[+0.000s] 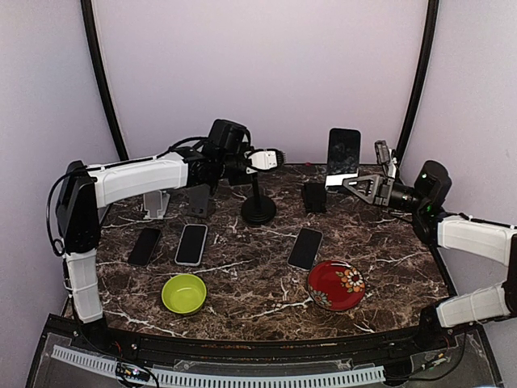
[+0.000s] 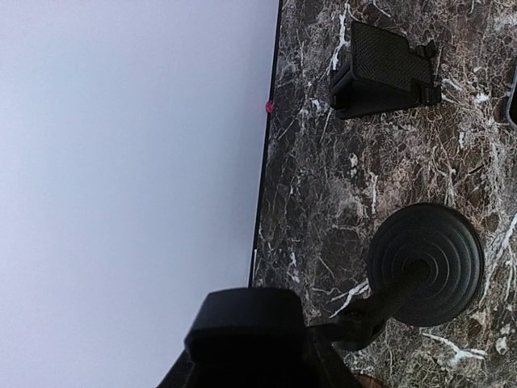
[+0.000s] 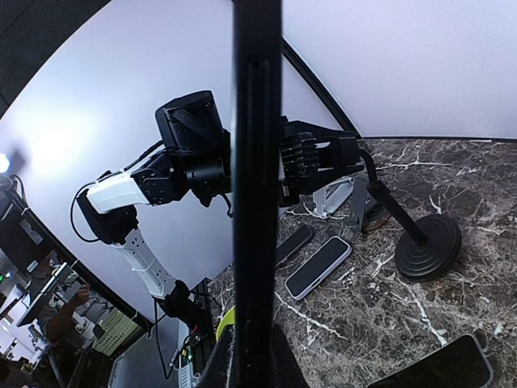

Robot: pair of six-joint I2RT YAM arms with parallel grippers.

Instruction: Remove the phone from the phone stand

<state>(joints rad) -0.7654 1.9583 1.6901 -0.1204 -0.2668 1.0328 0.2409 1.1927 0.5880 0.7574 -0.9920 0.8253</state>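
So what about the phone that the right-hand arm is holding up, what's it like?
The phone is a slim dark slab with a glossy, unlit face. It is held upright above the table, pinched near its bottom edge by the shut right gripper. From that wrist's camera it shows edge-on, very thin.

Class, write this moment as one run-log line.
left claw: shut on black round-based stand | right claw: shut on black smartphone, held upright above the table

Black phone upright, aloft, well apart from round-based black phone stand.
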